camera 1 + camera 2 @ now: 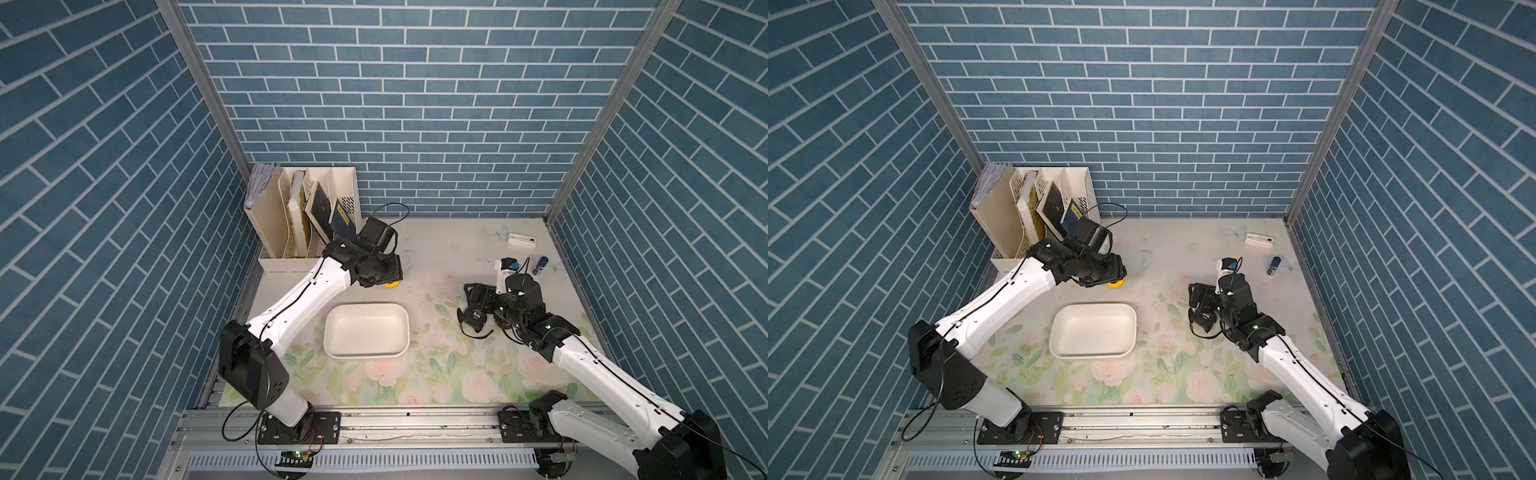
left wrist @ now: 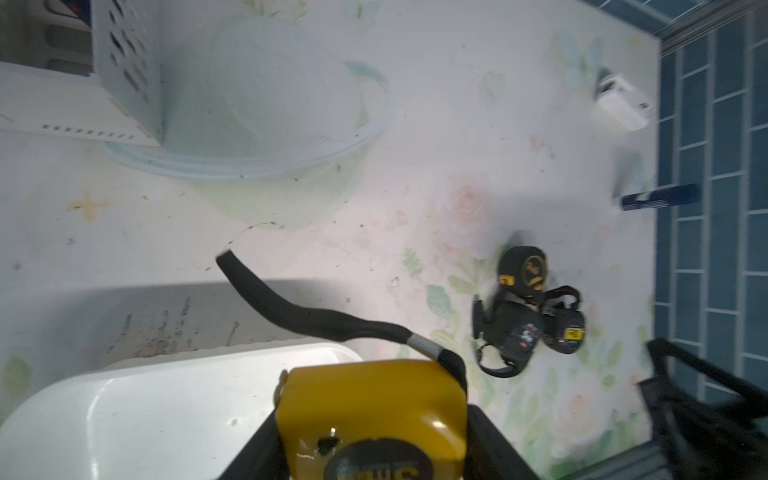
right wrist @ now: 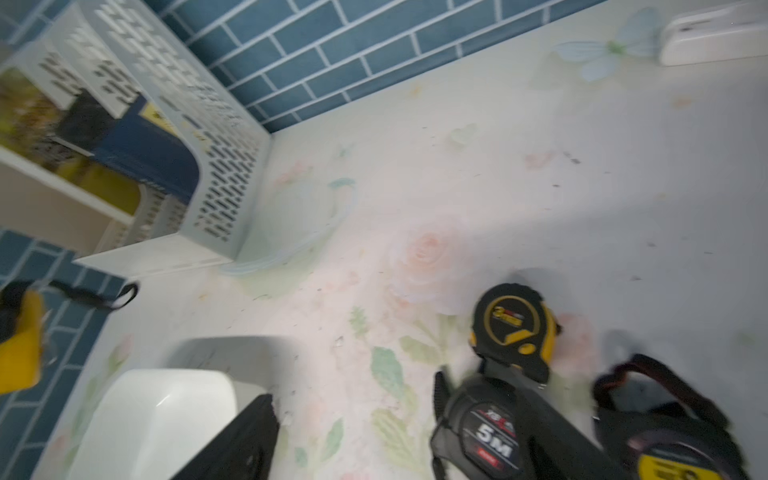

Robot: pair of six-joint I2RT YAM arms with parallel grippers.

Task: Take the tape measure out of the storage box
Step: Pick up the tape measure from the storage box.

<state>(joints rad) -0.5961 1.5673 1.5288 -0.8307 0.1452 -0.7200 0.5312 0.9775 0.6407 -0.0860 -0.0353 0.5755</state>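
Left end effector (image 2: 374, 457) clenched the yellow tape measure (image 2: 370, 399) outside the empty mid-frame storage box (image 1: 332, 336); set-down apparently remained. Right end effector (image 1: 484, 305) released.

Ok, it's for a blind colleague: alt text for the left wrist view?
A yellow tape measure, black strap trailing, is clamped in the left gripper outside the white storage box. A cluster of black tape measures lies on the floral table beyond.
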